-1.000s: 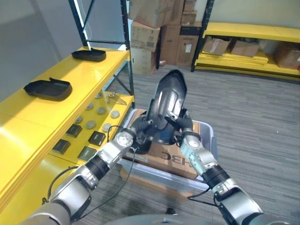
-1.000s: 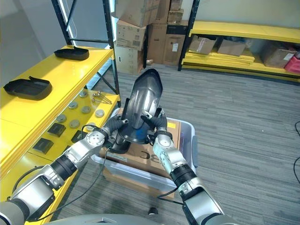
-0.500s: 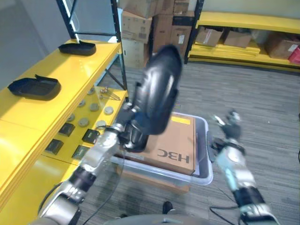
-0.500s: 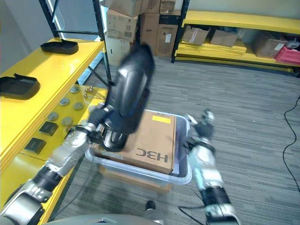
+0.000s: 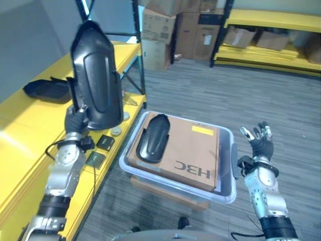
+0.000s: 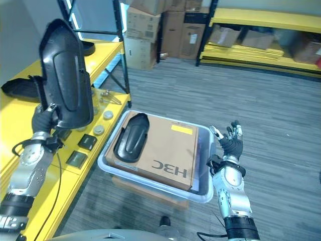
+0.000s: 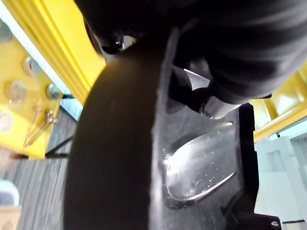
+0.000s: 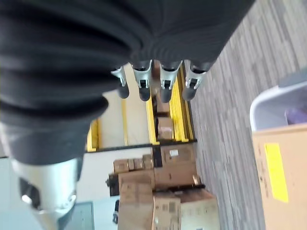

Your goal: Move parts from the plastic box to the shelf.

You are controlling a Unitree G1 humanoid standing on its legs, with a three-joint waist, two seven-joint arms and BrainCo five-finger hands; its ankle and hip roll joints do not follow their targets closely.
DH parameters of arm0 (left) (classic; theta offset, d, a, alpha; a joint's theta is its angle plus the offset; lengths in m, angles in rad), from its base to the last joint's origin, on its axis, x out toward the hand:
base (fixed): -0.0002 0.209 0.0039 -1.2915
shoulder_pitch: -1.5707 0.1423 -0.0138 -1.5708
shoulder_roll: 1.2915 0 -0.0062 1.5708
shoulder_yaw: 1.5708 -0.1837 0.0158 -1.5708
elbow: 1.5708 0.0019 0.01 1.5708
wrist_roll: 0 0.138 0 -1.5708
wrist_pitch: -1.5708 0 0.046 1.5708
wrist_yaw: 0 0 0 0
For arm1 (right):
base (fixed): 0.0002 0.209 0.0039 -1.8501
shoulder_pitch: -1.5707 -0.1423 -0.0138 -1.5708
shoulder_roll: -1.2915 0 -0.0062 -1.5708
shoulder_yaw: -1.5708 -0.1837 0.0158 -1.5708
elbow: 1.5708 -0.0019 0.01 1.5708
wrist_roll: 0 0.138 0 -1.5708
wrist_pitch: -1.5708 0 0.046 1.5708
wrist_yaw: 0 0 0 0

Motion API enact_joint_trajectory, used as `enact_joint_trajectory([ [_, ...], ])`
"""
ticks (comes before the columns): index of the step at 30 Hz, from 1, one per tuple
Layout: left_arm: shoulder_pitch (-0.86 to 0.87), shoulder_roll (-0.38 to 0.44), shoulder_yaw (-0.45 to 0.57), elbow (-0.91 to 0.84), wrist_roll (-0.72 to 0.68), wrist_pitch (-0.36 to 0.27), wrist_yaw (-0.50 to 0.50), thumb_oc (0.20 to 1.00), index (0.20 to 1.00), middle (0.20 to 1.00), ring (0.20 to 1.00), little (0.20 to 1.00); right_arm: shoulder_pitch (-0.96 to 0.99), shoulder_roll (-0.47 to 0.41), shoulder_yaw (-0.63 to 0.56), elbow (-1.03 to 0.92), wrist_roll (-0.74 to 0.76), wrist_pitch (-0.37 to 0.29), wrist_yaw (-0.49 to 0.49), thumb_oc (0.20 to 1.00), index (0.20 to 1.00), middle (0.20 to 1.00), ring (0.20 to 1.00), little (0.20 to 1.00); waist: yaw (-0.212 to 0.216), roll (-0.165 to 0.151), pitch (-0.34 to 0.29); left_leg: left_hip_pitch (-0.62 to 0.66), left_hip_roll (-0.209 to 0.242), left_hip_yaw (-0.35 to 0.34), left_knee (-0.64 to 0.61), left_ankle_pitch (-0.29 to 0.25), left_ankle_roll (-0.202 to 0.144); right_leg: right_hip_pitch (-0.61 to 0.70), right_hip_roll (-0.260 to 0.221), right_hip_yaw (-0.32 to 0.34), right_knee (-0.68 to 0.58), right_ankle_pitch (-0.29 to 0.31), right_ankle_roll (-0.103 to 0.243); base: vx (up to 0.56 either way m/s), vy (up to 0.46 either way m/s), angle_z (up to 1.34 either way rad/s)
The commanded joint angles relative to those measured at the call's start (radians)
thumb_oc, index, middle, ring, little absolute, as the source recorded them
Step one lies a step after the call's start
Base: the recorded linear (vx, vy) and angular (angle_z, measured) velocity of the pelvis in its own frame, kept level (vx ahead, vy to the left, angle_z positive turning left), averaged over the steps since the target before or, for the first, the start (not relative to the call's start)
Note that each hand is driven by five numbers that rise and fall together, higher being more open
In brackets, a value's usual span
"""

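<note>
One part [image 5: 152,137] on cardboard box [image 5: 193,153] — left hand [image 5: 75,120] grips another.

Held part [image 5: 95,78]: large glossy black moulded shell, rounded and tapering to a narrow top, with a raised oval panel on its face; stands upright, lifted above the edge of the yellow shelf [image 5: 30,130], its lower end gripped from behind.
Part in box: a smaller black moulded shell [image 5: 152,138], elongated with a rounded end; lies flat on the brown cardboard sheet [image 5: 193,150] at the box's left side.
Plastic box [image 5: 226,188]: clear, rounded rectangular tub on a cardboard box just beside the shelf.
Parts on shelf: a black tray-like shell [image 5: 47,89] lies flat on the top surface, partly hidden behind the held part.
</note>
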State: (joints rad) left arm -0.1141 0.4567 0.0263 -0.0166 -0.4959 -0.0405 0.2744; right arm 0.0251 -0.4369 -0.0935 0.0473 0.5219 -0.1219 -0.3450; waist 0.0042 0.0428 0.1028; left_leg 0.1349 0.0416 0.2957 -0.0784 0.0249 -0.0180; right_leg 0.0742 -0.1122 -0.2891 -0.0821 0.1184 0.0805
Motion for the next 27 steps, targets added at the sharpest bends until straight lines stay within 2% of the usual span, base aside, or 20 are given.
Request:
enact_joint_trajectory([
  [1,-0.028,0.091,0.080,-0.072,0.033,-0.079,0.036,0.200,0.200,0.200,0.200,0.200,-0.042,0.011,0.005,-0.078,-0.012,-0.016,0.017,1.000,1.000,1.000,1.000,1.000,0.054,-0.018,-0.059,-0.071,0.032,-0.088,0.035,-0.024,-0.023,0.001,-0.084,-0.025,0.059,-0.092,0.103,-0.04,0.071,0.18],
  [4,0.019,0.099,0.132,-0.108,0.028,-0.078,0.036,0.200,0.200,0.200,0.200,0.200,-0.044,0.012,0.027,-0.106,-0.005,-0.010,0.007,1.000,1.000,1.000,1.000,1.000,0.083,-0.008,-0.047,-0.098,0.006,-0.180,0.022,-0.009,-0.007,-0.023,-0.075,0.012,0.126,-0.135,0.090,-0.05,0.074,0.57],
  [6,0.033,0.102,0.140,-0.099,0.019,-0.105,0.006,0.200,0.200,0.200,0.200,0.200,-0.032,-0.008,0.024,-0.107,-0.012,-0.024,-0.036,1.000,1.000,1.000,1.000,1.000,0.076,-0.002,-0.041,-0.115,-0.022,-0.300,0.008,0.007,-0.006,-0.042,-0.009,0.098,0.162,-0.183,0.054,-0.02,0.042,1.20],
  [8,0.038,0.103,0.144,-0.096,0.017,-0.111,0.000,0.200,0.200,0.200,0.200,0.200,-0.026,-0.018,0.018,-0.106,-0.012,-0.007,-0.051,1.000,1.000,1.000,1.000,1.000,0.074,-0.001,-0.044,-0.126,-0.031,-0.334,0.003,0.018,-0.009,-0.048,0.012,0.122,0.165,-0.188,0.045,-0.01,0.020,1.87],
  [9,0.048,0.102,0.155,-0.090,-0.005,-0.115,0.008,0.200,0.200,0.200,0.200,0.200,-0.016,-0.029,0.010,-0.092,-0.024,0.068,-0.038,1.000,1.000,1.000,1.000,1.000,0.075,-0.005,-0.046,-0.136,-0.039,-0.364,0.001,0.027,-0.014,-0.050,0.029,0.129,0.170,-0.192,0.038,0.01,0.010,1.65],
  [10,0.048,0.102,0.155,-0.090,-0.005,-0.115,0.008,0.200,0.200,0.200,0.200,0.200,-0.016,-0.029,0.009,-0.093,-0.024,0.070,-0.037,1.000,1.000,1.000,1.000,1.000,0.073,-0.005,-0.047,-0.137,-0.040,-0.366,0.001,0.028,-0.014,-0.050,0.029,0.127,0.170,-0.193,0.038,0.01,0.016,1.60],
  [11,0.088,0.103,0.185,-0.108,-0.016,-0.125,0.010,0.200,0.200,0.200,0.200,0.200,0.002,-0.040,0.027,-0.031,-0.119,0.135,-0.031,1.000,1.000,1.000,1.000,1.000,0.092,-0.011,-0.042,-0.161,-0.039,-0.374,-0.004,0.045,-0.021,-0.050,0.042,0.105,0.173,-0.197,0.027,0.00,0.013,1.46],
  [13,0.124,0.096,0.211,-0.131,-0.030,-0.117,0.007,0.200,0.200,0.200,0.200,0.200,0.031,-0.045,0.044,0.000,-0.185,0.216,-0.022,1.000,1.000,1.000,1.000,1.000,0.100,-0.017,-0.036,-0.177,-0.031,-0.351,-0.008,0.054,-0.026,-0.046,0.044,0.078,0.169,-0.198,0.022,-0.01,0.021,1.17],
  [14,0.136,0.089,0.219,-0.139,-0.032,-0.116,-0.006,0.200,0.200,0.200,0.200,0.200,0.047,-0.044,0.045,0.013,-0.197,0.213,-0.032,1.000,1.000,1.000,1.000,1.000,0.099,-0.019,-0.033,-0.184,-0.025,-0.334,-0.009,0.057,-0.029,-0.045,0.045,0.069,0.168,-0.199,0.020,-0.04,0.031,1.24],
  [15,0.185,0.075,0.244,-0.171,-0.031,-0.118,-0.025,0.200,0.200,0.200,0.200,0.200,0.112,-0.058,0.046,0.072,-0.356,0.252,0.038,1.000,1.000,1.000,1.000,1.000,0.092,-0.027,-0.020,-0.211,0.002,-0.259,-0.009,0.071,-0.044,-0.039,0.044,0.025,0.167,-0.205,0.016,-0.04,0.039,1.28],
  [16,0.204,0.068,0.254,-0.176,-0.042,-0.128,-0.048,0.200,0.200,0.200,0.200,0.200,0.153,-0.076,0.053,0.095,-0.437,0.239,0.051,1.000,1.000,1.000,1.000,1.000,0.082,-0.029,-0.010,-0.223,0.022,-0.201,-0.009,0.083,-0.052,-0.034,0.042,0.001,0.170,-0.209,0.013,-0.04,0.045,1.13],
  [17,0.213,0.066,0.257,-0.178,-0.051,-0.132,-0.051,0.200,0.200,0.200,0.200,0.200,0.175,-0.083,0.056,0.102,-0.472,0.240,0.059,1.000,1.000,1.000,1.000,1.000,0.076,-0.032,-0.004,-0.227,0.030,-0.173,-0.006,0.086,-0.057,-0.030,0.040,-0.010,0.175,-0.216,0.012,-0.05,0.077,1.48],
  [18,0.228,0.059,0.258,-0.191,-0.078,-0.139,-0.049,0.200,0.200,0.200,0.200,0.200,0.242,-0.099,0.075,0.153,-0.600,0.267,0.045,1.000,1.000,1.000,1.000,1.000,0.054,-0.039,0.015,-0.249,0.064,-0.059,0.002,0.107,-0.067,-0.027,0.038,-0.056,0.194,-0.228,0.006,0.01,0.079,1.21],
  [21,0.226,0.055,0.247,-0.198,-0.068,-0.157,-0.027,0.200,0.200,0.200,0.200,0.200,0.285,-0.121,0.106,0.257,-0.739,0.302,0.014,1.000,1.000,1.000,1.000,1.000,0.037,-0.053,0.031,-0.260,0.077,0.003,0.012,0.105,-0.079,-0.023,0.035,-0.070,0.214,-0.252,0.006,0.01,0.068,1.40],
  [22,0.221,0.050,0.239,-0.199,-0.065,-0.163,-0.027,0.200,0.200,0.200,0.200,0.200,0.291,-0.121,0.122,0.335,-0.757,0.304,-0.028,1.000,1.000,1.000,1.000,1.000,0.037,-0.058,0.038,-0.270,0.081,0.014,0.029,0.103,-0.080,-0.020,0.037,-0.075,0.218,-0.253,0.003,0.03,0.074,0.40],
  [25,0.208,0.054,0.215,-0.209,-0.061,-0.151,-0.019,0.200,0.200,0.200,0.200,0.200,0.286,-0.119,0.149,0.497,-0.713,0.284,-0.118,1.000,1.000,1.000,1.000,1.000,0.045,-0.064,0.046,-0.276,0.079,0.015,0.057,0.086,-0.074,-0.012,0.039,-0.078,0.224,-0.257,-0.003,0.08,0.065,-0.04],
  [27,0.198,0.055,0.199,-0.218,-0.073,-0.138,-0.026,0.200,0.200,0.200,0.200,0.200,0.289,-0.109,0.152,0.559,-0.698,0.327,-0.184,1.000,1.000,1.000,1.000,1.000,0.049,-0.070,0.046,-0.271,0.074,0.018,0.083,0.060,-0.060,-0.006,0.034,-0.076,0.231,-0.260,-0.002,0.10,0.098,-0.05],
])
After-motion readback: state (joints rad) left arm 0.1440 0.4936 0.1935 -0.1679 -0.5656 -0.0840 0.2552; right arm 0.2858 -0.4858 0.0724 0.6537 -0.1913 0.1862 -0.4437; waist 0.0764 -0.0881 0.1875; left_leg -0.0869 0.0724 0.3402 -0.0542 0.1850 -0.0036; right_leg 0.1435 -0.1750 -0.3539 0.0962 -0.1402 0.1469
